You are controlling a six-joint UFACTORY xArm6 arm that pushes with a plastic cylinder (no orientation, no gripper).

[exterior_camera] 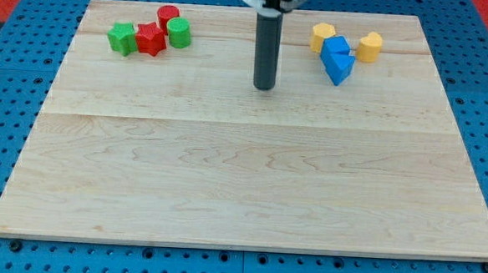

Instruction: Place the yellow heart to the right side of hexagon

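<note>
My tip (265,87) rests on the wooden table (241,186) a little above the frame's centre, at the lower end of a dark upright rod that comes down from the top edge; there is no claw on this arm, so no released or clenched state can be told. The tip touches no block and stands between two clusters near the top of the frame. In the upper right, the yellow heart (322,36) sits at the right end of its cluster, touching or nearly touching the blue block (336,48) just to its left. A second blue block (340,68) lies directly under that one, pressed against it; their exact shapes are hard to make out. The yellow hexagon (369,47) stands just left of the upper blue block, so the heart is on the hexagon's right with the blue between them. In the upper left, well apart from the tip, a green star (122,38), a red star (150,39), a red cylinder (167,19) and a green cylinder (179,34) huddle together, each touching its neighbour.
</note>
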